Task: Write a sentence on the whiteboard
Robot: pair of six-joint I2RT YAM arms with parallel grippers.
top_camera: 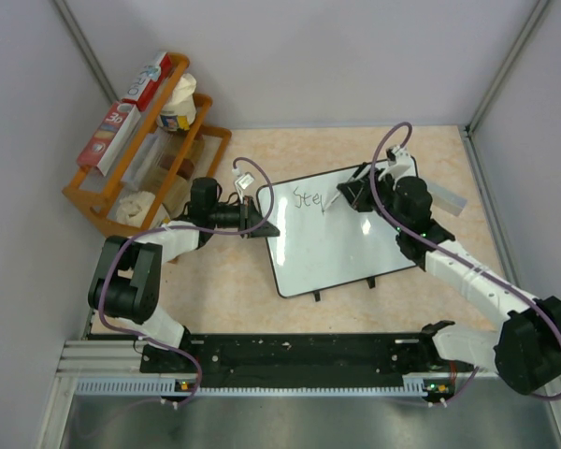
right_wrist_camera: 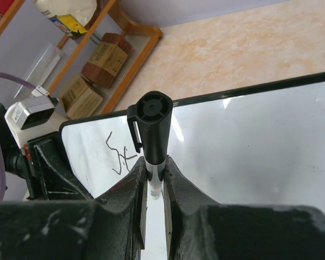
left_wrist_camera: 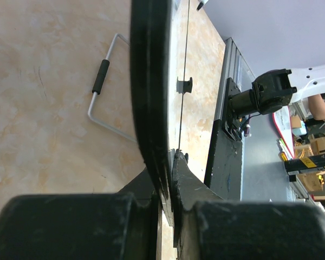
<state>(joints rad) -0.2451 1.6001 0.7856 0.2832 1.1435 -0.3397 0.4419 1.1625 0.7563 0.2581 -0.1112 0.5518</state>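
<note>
The whiteboard [top_camera: 341,245] lies tilted on the table, white with a thin black rim. Of the sentence, only thin dark letters reading "Ste" and the first stroke of an unfinished "p" stand near its far left corner. My left gripper [top_camera: 261,224] is shut on the board's left edge. In the left wrist view that edge [left_wrist_camera: 151,81] runs edge-on between the fingers of the left gripper [left_wrist_camera: 170,173]. My right gripper [top_camera: 355,193] is shut on a black marker [right_wrist_camera: 154,130], tip down on the board just right of the letters [right_wrist_camera: 121,157]. The marker's tip is hidden in the right wrist view.
An orange wooden rack [top_camera: 92,202] with boxes and bags stands at the back left. A small grey flat bar [top_camera: 446,198] lies right of the board. A bent metal wire with a black sleeve [left_wrist_camera: 100,85] lies under the board. Grey walls enclose the table.
</note>
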